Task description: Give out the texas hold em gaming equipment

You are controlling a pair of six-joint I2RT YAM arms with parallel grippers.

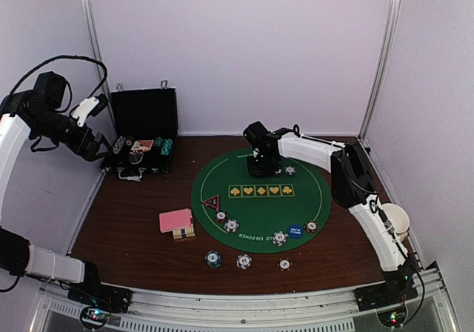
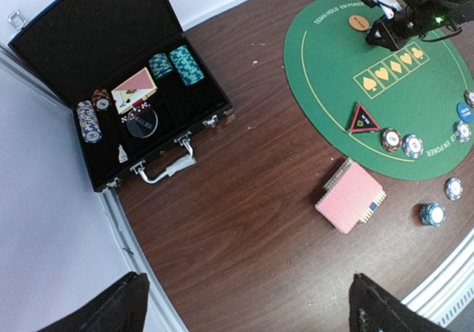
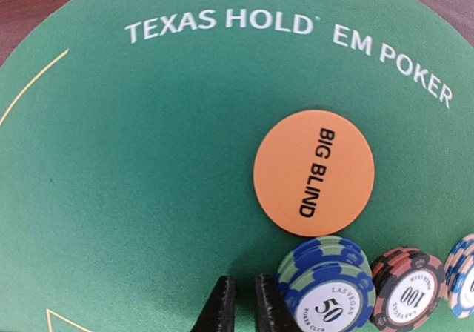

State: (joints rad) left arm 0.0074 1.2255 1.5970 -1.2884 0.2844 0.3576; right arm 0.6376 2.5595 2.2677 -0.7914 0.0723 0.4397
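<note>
Left pincer [image 2: 248, 306] is up high over the far-left corner of the dark brown wooden bench [image 1: 126, 236], fingers spread wide, nothing between them. Below it the black hinged case [image 1: 141, 117] sits open, lid upright. Inside are two teal chip stacks [image 2: 181, 64], a blue-and-orange chip stack [image 2: 87, 121] and one loose card [image 2: 135, 87]. Right of the case, on bare wood just off the mat, the pink-backed playing card deck [image 1: 175, 220] lies flat, with a few cards poking out under its near edge. The round green felt mat [image 1: 255, 198], printed TEXAS HOLD'EM POKER, takes the middle of the bench. The red-black triangle marker [image 1: 211, 201] is on the mat's left side, with two striped poker chips [image 1: 232, 226] just beside it toward the near rim. Three more striped chips [image 1: 244, 261] lie on the wood in front of the mat. Right pincer [image 3: 243, 306] is down at the mat's far rim, fingers nearly together with only a sliver of gap, gripping nothing. One finger is just beside a blue-and-green chip stack marked 50 [image 3: 326, 280]. The orange round BIG BLIND button [image 3: 314, 173] lies flat on the felt just past that stack; cannot tell if they touch. A red-brown chip marked 100 [image 3: 407, 284] sits against the stack's other side. The blue round disc button [image 1: 295, 230] is on the mat's near-right rim, between two further striped chips. The white paper cup [image 1: 395, 219] is at the far right, beside the right arm.
</note>
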